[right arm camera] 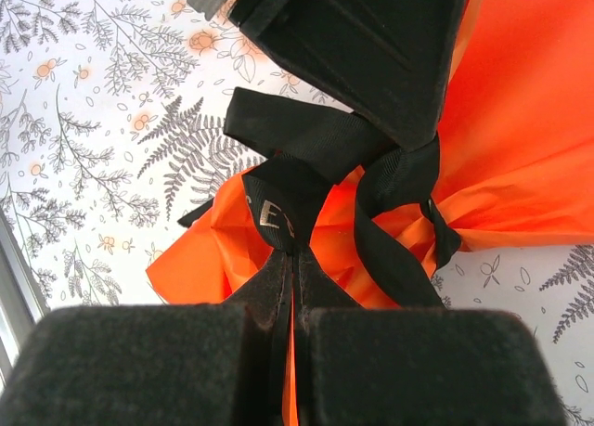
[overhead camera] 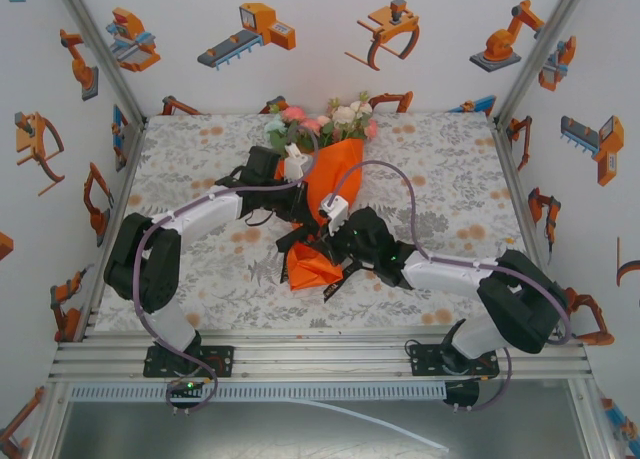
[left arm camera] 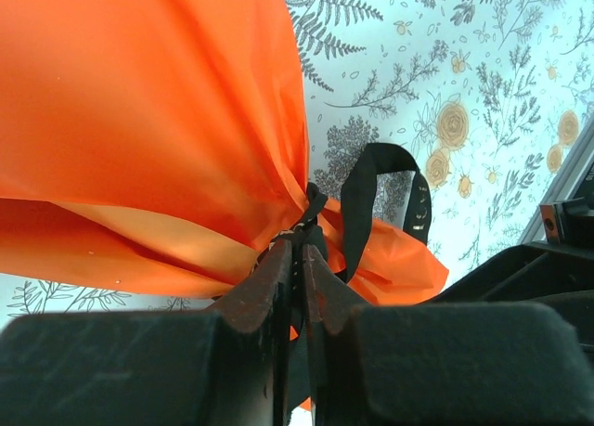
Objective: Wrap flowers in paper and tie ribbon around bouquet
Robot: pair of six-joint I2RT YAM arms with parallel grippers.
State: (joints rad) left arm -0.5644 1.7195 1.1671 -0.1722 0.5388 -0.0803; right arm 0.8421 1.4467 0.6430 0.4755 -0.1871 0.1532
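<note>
The left fingers [left arm camera: 267, 291] are pressing together on the ribbon [left arm camera: 382, 199] right at the gathered waist of the paper [left arm camera: 148, 101], with a black strand running into the thin slit between their tips. Just beyond them a loop of ribbon is arching over the orange tail. The right fingers [right arm camera: 264, 287] are clamping flat on a lettered strand of the same ribbon, which is leading back to the crossing around the paper. The left arm's black housing [right arm camera: 362, 45] is hanging over that crossing and hiding its upper part. The bouquet [overhead camera: 335, 174] is lying across the middle of the bench [overhead camera: 200, 149], its tail fanning toward the arms' bases between both sets of fingers and the flowers [overhead camera: 320, 119] pointing at the far edge. Robot stickers [overhead camera: 250, 34] are dotting the white walls.
</note>
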